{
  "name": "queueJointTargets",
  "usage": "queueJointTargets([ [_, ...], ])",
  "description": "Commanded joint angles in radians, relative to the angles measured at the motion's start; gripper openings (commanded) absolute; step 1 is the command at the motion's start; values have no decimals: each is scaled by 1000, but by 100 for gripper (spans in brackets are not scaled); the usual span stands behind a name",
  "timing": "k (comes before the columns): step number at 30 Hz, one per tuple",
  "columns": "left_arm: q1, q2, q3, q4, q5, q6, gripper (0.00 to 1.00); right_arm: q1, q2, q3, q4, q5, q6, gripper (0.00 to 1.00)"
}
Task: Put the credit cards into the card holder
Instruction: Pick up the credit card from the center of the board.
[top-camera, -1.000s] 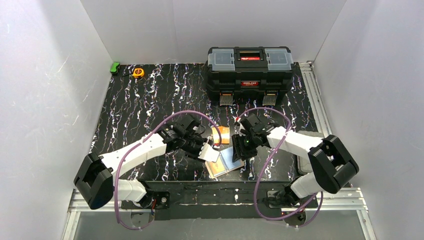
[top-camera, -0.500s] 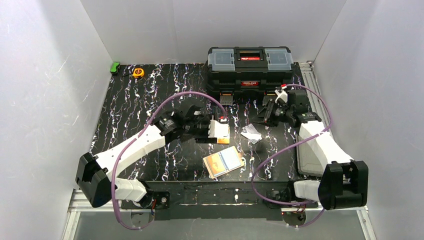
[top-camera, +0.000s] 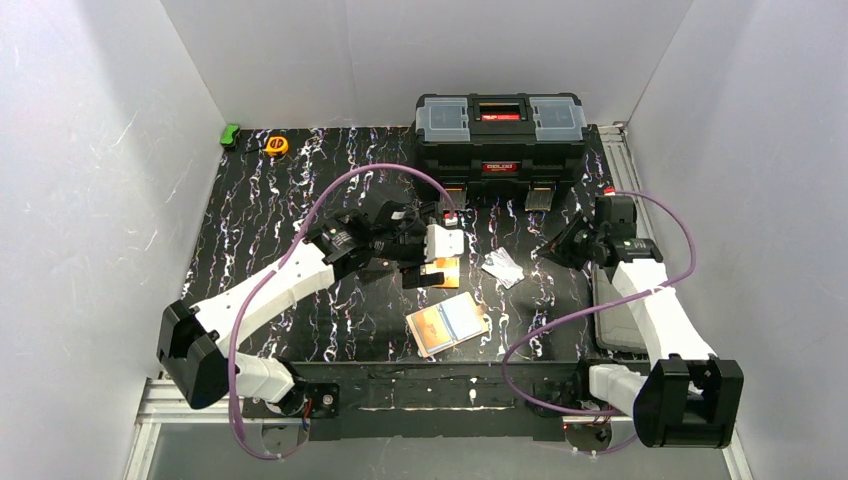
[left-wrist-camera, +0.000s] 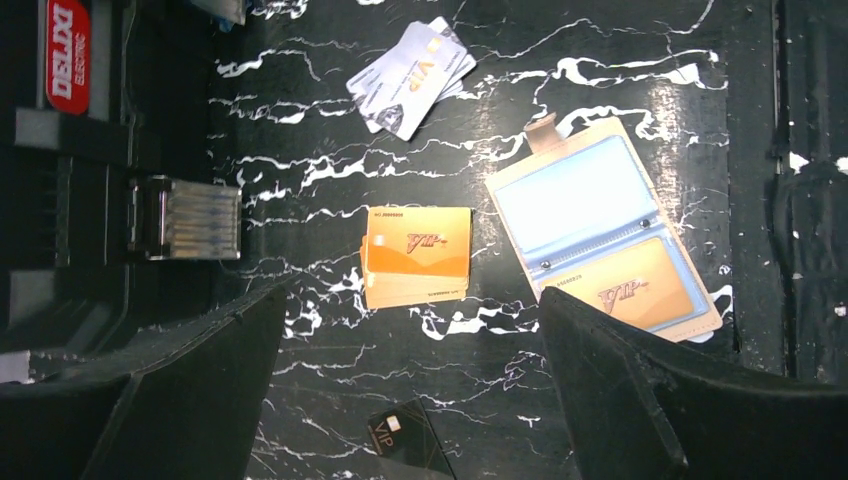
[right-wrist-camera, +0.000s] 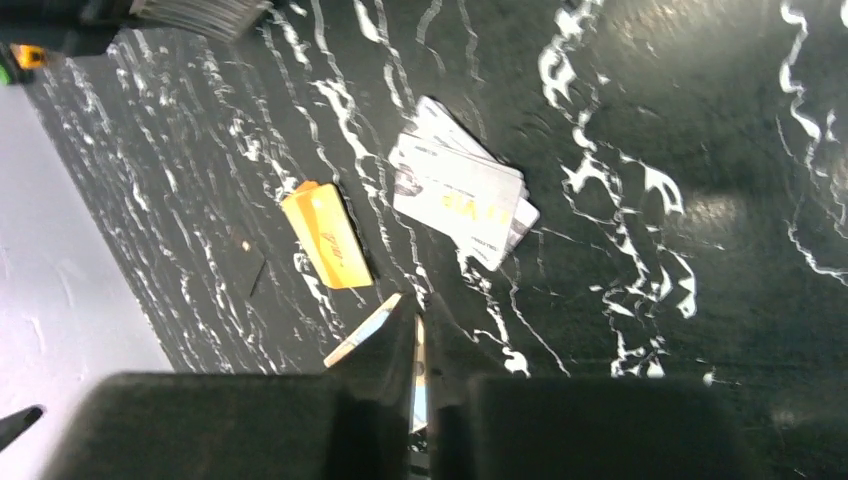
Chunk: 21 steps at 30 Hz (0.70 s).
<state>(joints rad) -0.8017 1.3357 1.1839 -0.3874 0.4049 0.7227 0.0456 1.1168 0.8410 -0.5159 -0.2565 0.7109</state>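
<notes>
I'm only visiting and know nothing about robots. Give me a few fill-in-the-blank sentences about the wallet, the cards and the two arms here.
1. The card holder lies ___, pale blue inside facing up.
2. The card tucked in one of its pockets is coloured ___.
3. The left gripper hovers over the loose orange cards with its jaws ___.
4. The right gripper has its jaws ___.

Missing words: open; orange; open; shut.

Diffuse, even overhead light. The white walls read bright and shadows stay soft and faint. The glossy black table returns pale glare patches in the right wrist view, which is mostly sharp, with only the near fingers blurred. The left wrist view is sharp at centre, with the near fingers dark and defocused.
</notes>
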Motion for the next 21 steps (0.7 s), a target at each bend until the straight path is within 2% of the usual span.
queueJointTargets([
  [1,4,10,-17,51,100,68,98,-10,-1,-72,66,12,33,39],
  [2,5,16,-48,114,100,84,96,-11,10,-68,60,19,17,63],
  [3,5,26,-72,165,101,112,92,-11,23,-64,58,25,3,73],
  [7,8,134,-124,418,90,179,69,-11,71,-79,131,12,-30,83],
  [10,25,275,-90,574,87,202,47,-11,140,-68,178,10,-48,85],
  [13,41,423,-5,601,112,236,34,-10,247,-22,209,8,-69,82],
  [18,50,598,90,597,190,374,28,-12,391,9,323,-36,-66,77],
  [21,50,645,130,534,241,418,32,-12,440,-9,383,-46,-47,75],
])
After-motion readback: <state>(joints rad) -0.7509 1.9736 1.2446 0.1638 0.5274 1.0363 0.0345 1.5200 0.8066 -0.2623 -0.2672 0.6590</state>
